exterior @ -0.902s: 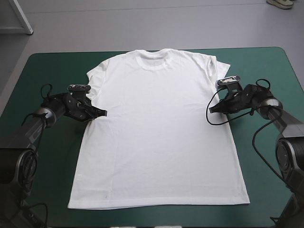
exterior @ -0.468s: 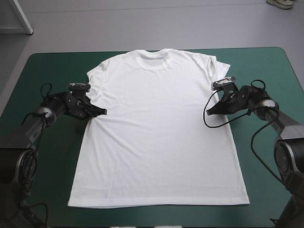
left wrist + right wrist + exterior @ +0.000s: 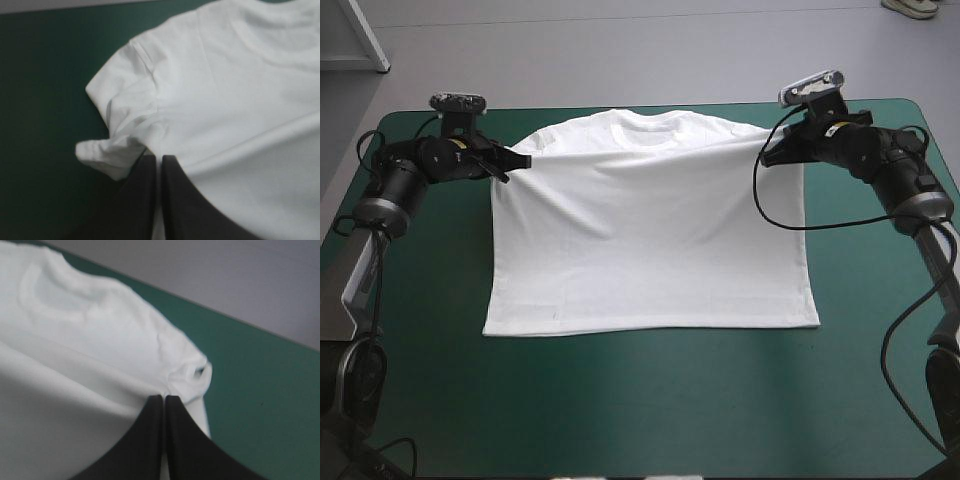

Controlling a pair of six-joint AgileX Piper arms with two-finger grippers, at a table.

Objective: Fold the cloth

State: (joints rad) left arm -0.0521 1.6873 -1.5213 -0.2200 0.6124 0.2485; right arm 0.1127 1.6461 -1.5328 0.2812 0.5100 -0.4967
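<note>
From above, the left gripper (image 3: 505, 165) and right gripper (image 3: 767, 155) are each pinching the T-shirt (image 3: 650, 240) at its side below the sleeve, holding the chest taut above the teal-green table (image 3: 640, 410), likely for a straight fold. The hem is lying flat. Left wrist: black fingers (image 3: 142, 200) are clamping the shirt's side by the sleeve. Right wrist: the same clench, with the collar ahead.

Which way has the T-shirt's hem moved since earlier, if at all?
Yes. The T-shirt slid across the table: its hem now lies farther from the near edge.
</note>
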